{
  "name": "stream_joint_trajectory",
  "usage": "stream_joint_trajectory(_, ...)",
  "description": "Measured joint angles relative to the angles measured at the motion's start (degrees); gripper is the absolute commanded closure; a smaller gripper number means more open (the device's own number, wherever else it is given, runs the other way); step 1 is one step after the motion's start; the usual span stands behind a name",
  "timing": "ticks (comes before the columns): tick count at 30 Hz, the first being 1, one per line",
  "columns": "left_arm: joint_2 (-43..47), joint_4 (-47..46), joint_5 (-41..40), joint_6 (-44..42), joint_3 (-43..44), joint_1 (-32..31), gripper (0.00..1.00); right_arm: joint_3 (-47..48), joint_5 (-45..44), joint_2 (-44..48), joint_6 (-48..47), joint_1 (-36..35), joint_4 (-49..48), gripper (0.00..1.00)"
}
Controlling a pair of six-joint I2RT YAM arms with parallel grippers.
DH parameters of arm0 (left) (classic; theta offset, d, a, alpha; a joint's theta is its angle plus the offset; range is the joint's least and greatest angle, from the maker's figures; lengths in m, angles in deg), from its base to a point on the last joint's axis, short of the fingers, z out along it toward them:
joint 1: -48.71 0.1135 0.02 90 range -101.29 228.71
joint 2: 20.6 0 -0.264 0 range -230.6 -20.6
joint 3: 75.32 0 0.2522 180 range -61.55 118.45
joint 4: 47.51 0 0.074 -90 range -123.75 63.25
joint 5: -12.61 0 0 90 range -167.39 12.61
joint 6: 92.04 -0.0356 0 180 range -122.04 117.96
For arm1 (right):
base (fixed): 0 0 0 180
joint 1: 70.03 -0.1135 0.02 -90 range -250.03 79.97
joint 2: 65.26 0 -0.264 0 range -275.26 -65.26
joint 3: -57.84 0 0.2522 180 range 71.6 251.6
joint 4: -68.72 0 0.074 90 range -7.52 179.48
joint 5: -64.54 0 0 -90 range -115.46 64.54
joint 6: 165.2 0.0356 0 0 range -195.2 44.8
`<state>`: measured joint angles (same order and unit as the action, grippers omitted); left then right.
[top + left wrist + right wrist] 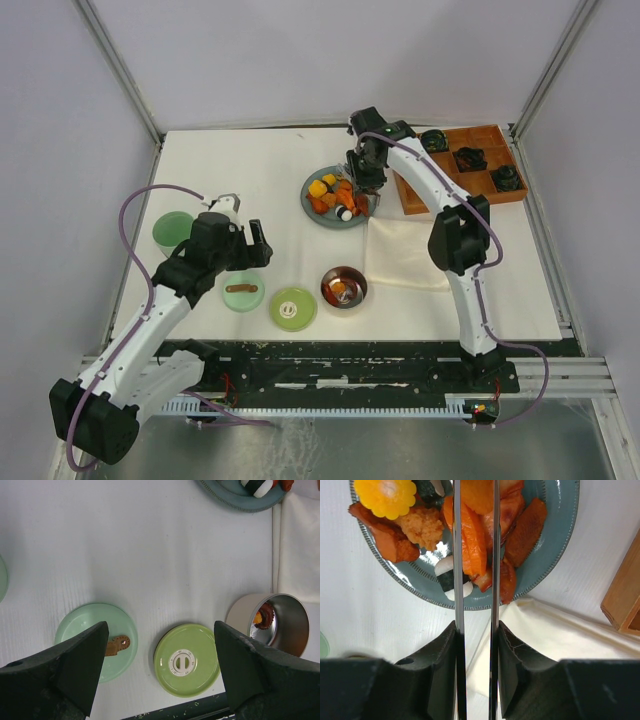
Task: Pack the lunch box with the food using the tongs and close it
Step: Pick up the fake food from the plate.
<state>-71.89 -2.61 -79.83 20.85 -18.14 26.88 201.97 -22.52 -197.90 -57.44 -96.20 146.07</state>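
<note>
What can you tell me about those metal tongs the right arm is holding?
The tongs are two thin silver metal blades, squeezed almost parallel between the black fingers of the right gripper. They reach out over the grey-blue plate, with an orange food piece between them. Their tips run out of the wrist view, so the pinch itself is unseen.

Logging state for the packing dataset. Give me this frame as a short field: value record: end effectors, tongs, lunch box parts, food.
left end effector: open, empty, above mint lid and lime-green lid
right end effector: shut on tongs, over plate
tongs: arms either side of an orange piece on the plate
steel bowl: uncovered, some food inside
canister: uncovered, far left
lids: both flat on the table, off their containers
food: mostly on the plate
</note>
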Motion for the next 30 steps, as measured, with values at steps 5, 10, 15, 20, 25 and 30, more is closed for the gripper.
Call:
stream_joint_trajectory(5, 0.0, 0.0, 0.0, 0.0, 0.0, 0.0, 0.08, -2.1, 0.8, 3.6, 0.8, 0.0, -0.8, 0.67)
stream_joint_trajectory(10, 0.0, 0.0, 0.0, 0.0, 0.0, 0.0, 0.08, -4.8, 1.2, 6.9, 1.5, 0.0, -1.4, 0.67)
stream_joint_trajectory(15, 0.0, 0.0, 0.0, 0.0, 0.0, 0.0, 0.08, -7.7, 1.9, 9.3, 1.7, 0.0, -1.9, 0.67)
stream_joint_trajectory(20, 0.0, 0.0, 0.0, 0.0, 0.0, 0.0, 0.08, -13.1, 3.2, 14.2, 2.0, 0.1, -2.7, 0.67)
stream_joint_trajectory(25, 0.0, 0.0, 0.0, 0.0, 0.0, 0.0, 0.08, -20.5, 4.9, 22.4, 2.4, 0.1, -3.5, 0.67)
stream_joint_trajectory(30, 0.0, 0.0, 0.1, 0.0, 0.0, 0.0, 0.08, -30.0, 8.0, 34.2, 2.6, 0.0, -3.7, 0.66)
